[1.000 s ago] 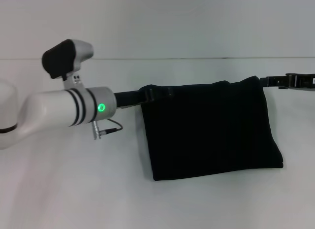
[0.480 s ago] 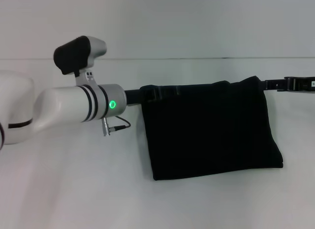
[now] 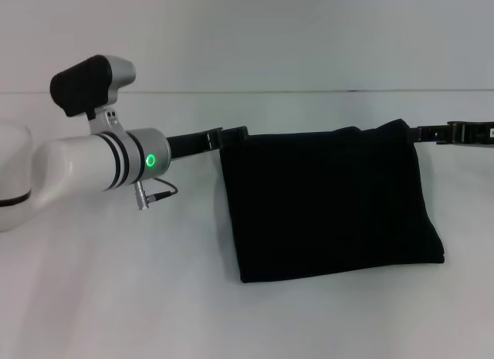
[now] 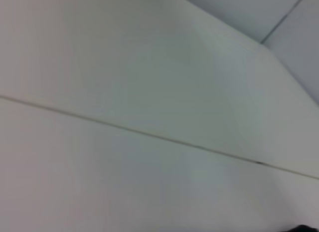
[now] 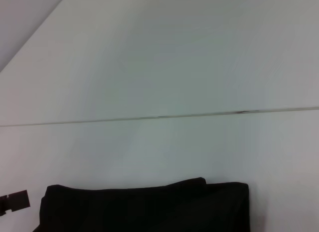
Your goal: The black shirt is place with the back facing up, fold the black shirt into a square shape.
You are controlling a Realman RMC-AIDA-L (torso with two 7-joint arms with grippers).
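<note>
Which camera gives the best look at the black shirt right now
The head view: the black shirt lies whole there, folded into a rough rectangle. The right wrist view catches only its one edge; the left wrist view shows almost none of it.

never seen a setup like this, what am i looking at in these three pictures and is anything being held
This is a two-armed robot folding laundry on a white table. The head view looks down from a camera on its head; the other two come from cameras on its wrists. The big dark rectangle is a plain black soft cloth shirt, already folded to a rough square and lying flat. The white arm with the green light is the robot's left; its black left gripper sits at the shirt's far left corner. The right gripper sits at the far right corner. Neither is pinching cloth. The left wrist view shows only bare table and wall.
</note>
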